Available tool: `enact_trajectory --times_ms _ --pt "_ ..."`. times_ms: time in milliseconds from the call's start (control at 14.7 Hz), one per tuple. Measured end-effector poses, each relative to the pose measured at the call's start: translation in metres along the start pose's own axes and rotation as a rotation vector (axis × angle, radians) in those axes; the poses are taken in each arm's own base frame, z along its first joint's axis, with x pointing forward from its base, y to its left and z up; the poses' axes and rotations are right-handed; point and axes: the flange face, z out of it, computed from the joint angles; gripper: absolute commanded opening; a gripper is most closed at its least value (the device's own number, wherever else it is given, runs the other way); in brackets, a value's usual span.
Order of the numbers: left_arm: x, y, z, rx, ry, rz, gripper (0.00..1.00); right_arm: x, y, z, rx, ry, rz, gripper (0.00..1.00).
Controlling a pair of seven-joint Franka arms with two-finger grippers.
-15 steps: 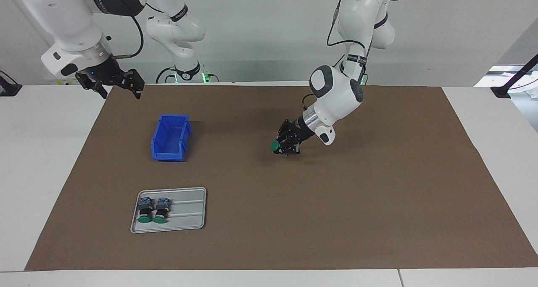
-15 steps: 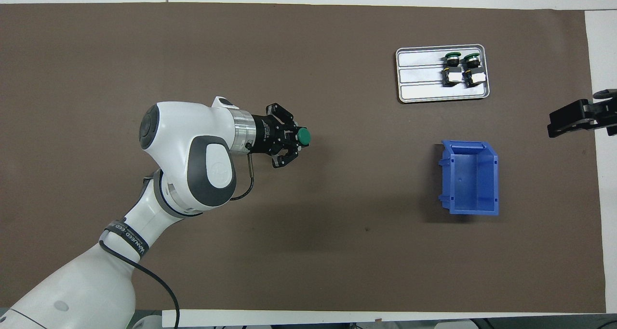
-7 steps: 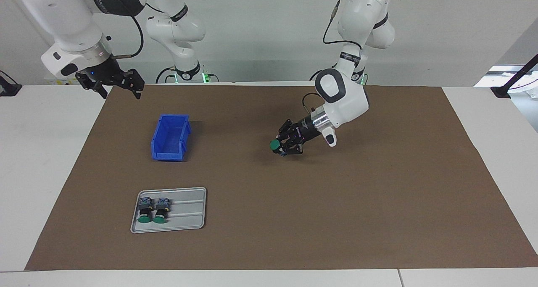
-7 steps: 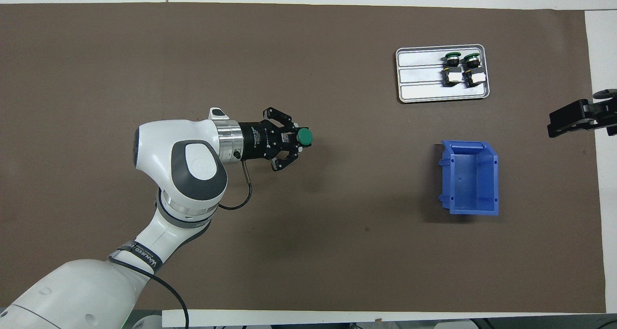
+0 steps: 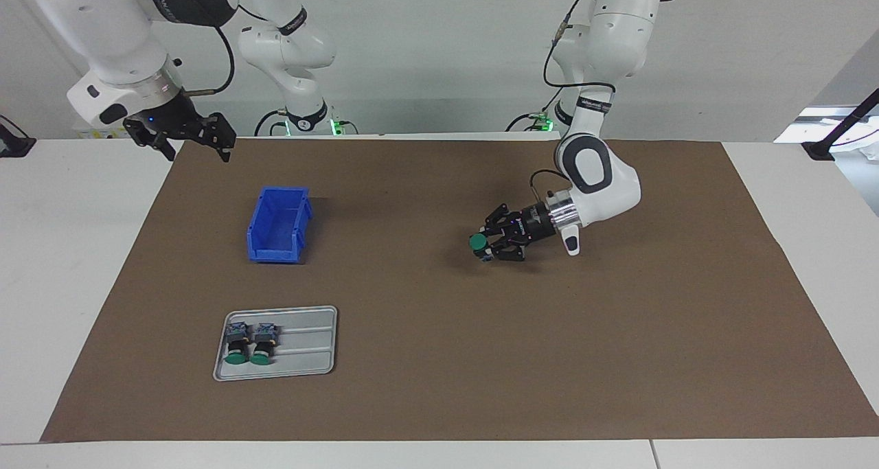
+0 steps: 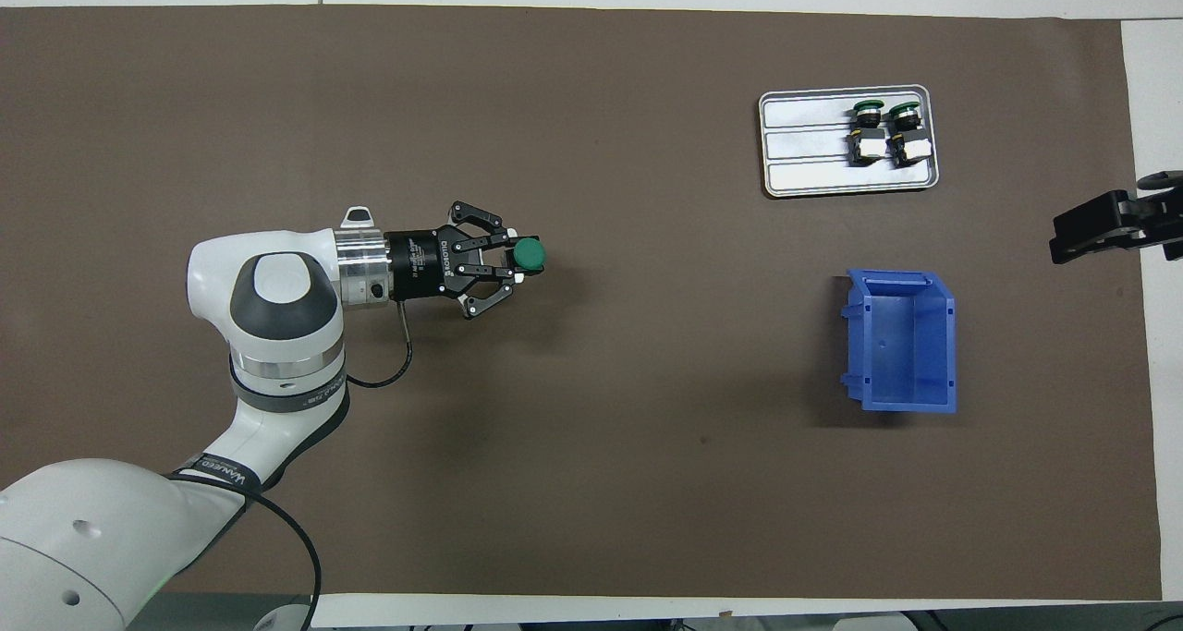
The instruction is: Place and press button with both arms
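Over mid-counter, the left end effector (image 5: 489, 244) pinches the button (image 5: 478, 242), green cap facing up. At the robot-side corner of the right arm's end the right end effector (image 5: 184, 138) waits, spread. Step judged: carrying; next calls for setting it down, then pressing. No legible labels.

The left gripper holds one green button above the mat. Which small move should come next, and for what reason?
Probably lower the left gripper until the button rests on the brown mat. It grips the button from the side, cap pointing up, just above bare mat, so the button is not yet placed. The right gripper waits open, near the blue bin, ready to press afterwards.
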Motion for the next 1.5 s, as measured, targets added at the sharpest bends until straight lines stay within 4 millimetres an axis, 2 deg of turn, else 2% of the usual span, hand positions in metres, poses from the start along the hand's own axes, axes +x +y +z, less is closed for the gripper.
enact_trajectory --times_ms 340,680,1088,1496 --pt "0.022 -0.023 0.014 -0.012 -0.100 0.015 0.20 0.000 0.000 0.000 0.000 0.000 0.000 0.99" --pt "0.029 -0.020 0.006 -0.035 -0.163 -0.007 0.20 0.000 0.000 0.000 0.000 0.000 0.000 0.99" --pt "0.044 -0.028 0.020 -0.065 -0.185 0.001 0.21 0.000 0.000 0.000 0.000 0.000 0.000 0.99" --pt "0.053 -0.031 0.026 -0.065 -0.179 -0.001 0.25 0.000 0.000 0.000 0.000 0.000 0.000 0.99"
